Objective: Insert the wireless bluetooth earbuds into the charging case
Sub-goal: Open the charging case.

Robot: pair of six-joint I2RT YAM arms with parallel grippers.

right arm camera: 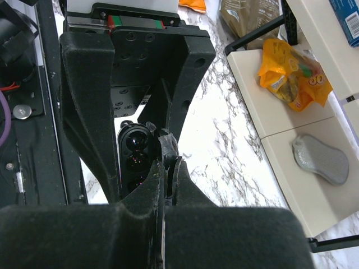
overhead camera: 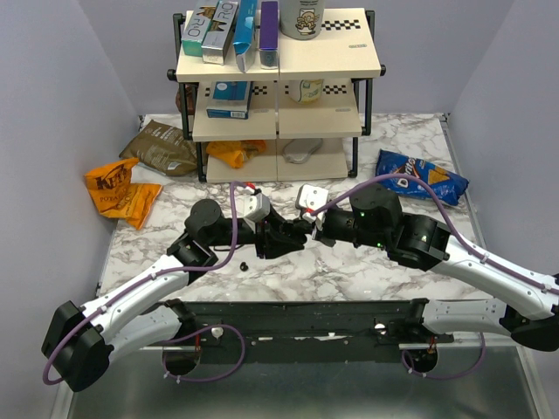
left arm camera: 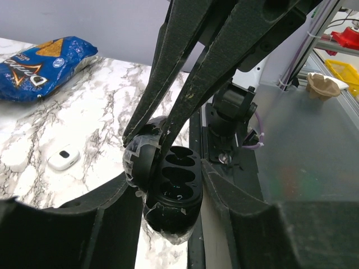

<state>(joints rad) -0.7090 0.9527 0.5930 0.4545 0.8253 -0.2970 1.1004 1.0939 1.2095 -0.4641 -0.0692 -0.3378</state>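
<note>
The charging case [left arm camera: 175, 193] is a glossy black oval, open, with dark wells facing the left wrist camera. It hangs above the marble in the middle of the table. My left gripper [left arm camera: 168, 188] is partly open around its body, one finger on each side. My right gripper [left arm camera: 147, 133] comes in from the right and is shut on the raised lid, where clear film wraps the edge. In the right wrist view the case [right arm camera: 133, 152] shows just left of the right gripper [right arm camera: 168, 163]. One tiny black earbud [overhead camera: 243, 264] lies on the table by the left arm. Whether a bud sits in the wells I cannot tell.
A blue chip bag [overhead camera: 421, 177] lies at the right. An orange bag [overhead camera: 122, 190] and a brown bag [overhead camera: 162, 147] lie at the left. A stocked shelf rack [overhead camera: 279, 78] stands at the back. A small white device [left arm camera: 63, 158] rests on the marble.
</note>
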